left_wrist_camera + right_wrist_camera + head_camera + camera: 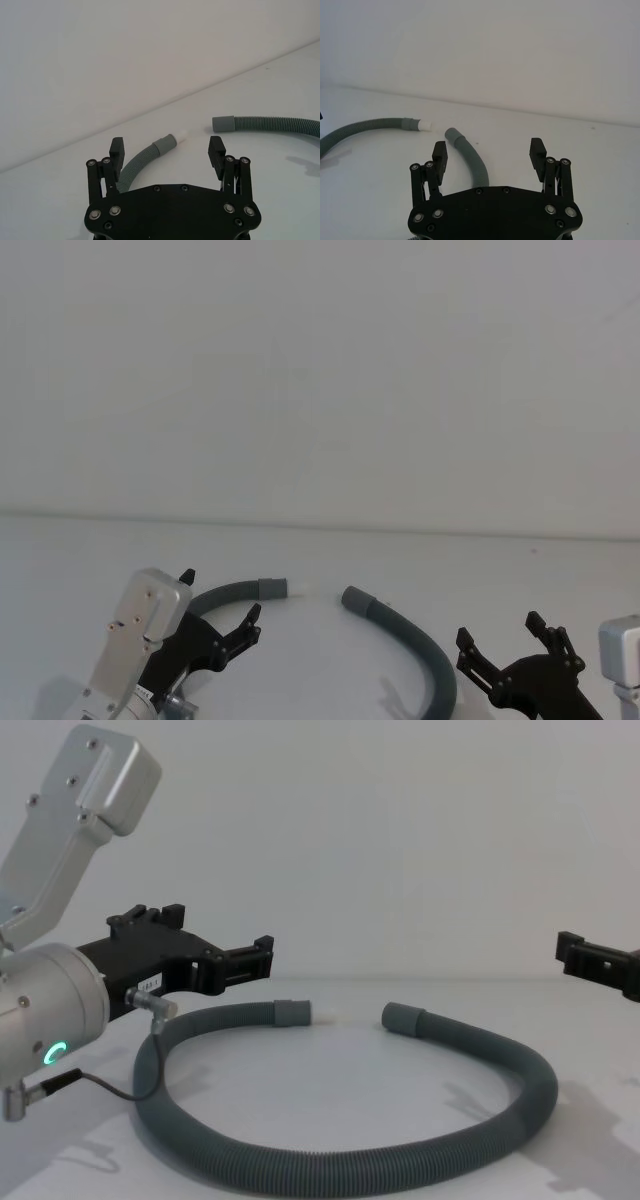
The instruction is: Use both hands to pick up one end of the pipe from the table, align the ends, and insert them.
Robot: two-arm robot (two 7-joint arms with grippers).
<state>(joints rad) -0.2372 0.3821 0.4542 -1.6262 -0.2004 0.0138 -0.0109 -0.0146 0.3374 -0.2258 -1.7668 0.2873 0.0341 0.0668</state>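
Left gripper [225, 932] is open and empty, raised above the pipe's [300, 1160] left arc; right gripper [499, 630] is open and empty, just right of the pipe's right arc. The pipe lies looped on the table [500, 570]. Its white-tipped cuff [292, 1011] and plain cuff [403, 1017] face each other, near but apart.

Left gripper [166, 148]: black plastic, two block-tipped fingers on hinged links, flat palm plate.
Screws [115, 210]: silver round heads, paired at the plate's 8 and 4 o'clock and at each finger pivot.
Right gripper [488, 149]: same black build, same silver screws.
Left wrist [40, 1005]: silver cylinder, green glowing ring [55, 1053] at its 5 o'clock.
Cable [105, 1086]: thin, black, leaving the cylinder near 5 o'clock.
Arm link [85, 805]: silver rounded box with small screw holes, at the wrist's 12 o'clock.
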